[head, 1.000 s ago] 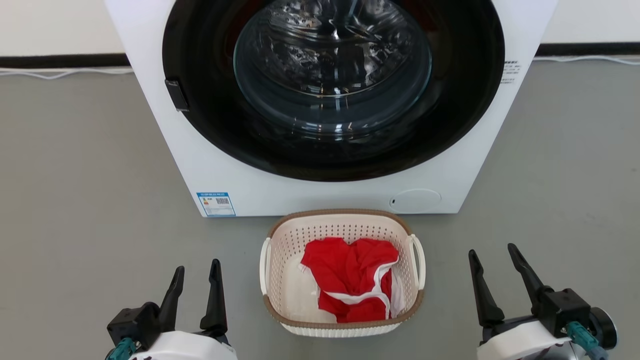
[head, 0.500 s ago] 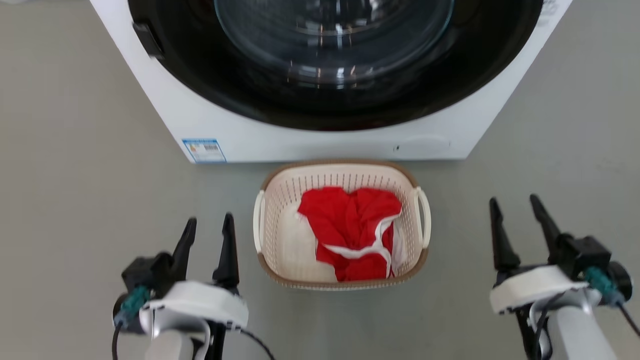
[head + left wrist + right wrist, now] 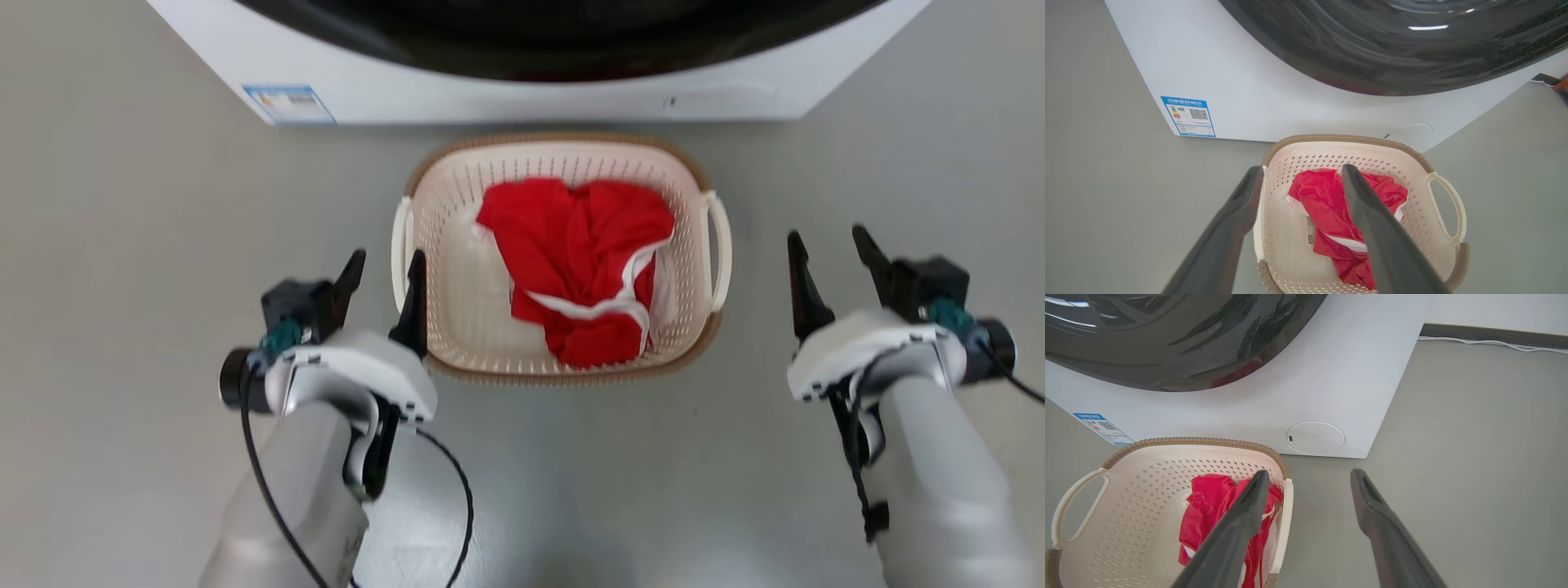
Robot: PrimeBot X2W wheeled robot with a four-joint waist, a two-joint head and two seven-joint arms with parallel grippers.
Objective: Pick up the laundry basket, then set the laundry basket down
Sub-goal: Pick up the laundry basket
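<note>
**Item 1: laundry basket** (image 3: 478,294). Cream perforated plastic with a brown rim band and a white loop handle on each side. Stands upright on the grey floor (image 3: 122,245), just in front of the base of the washing machine (image 3: 506,94).

**Item 2: red garment** (image 3: 575,245). White trim, crumpled inside the basket, lying toward its right half.

**Item 3: left end effector** (image 3: 388,261). Fingers spread, holding nothing. In the left wrist view one finger lies outside the basket's left wall and the other over its interior, either side of the left handle. Contact cannot be told.

**Item 4: right end effector** (image 3: 826,237). Fingers spread, holding nothing. Sits near the basket's right handle, apart from it in the head view.

**Item 5: blue label** (image 3: 288,104). Fixed to the machine's lower front, at its left corner.
</note>
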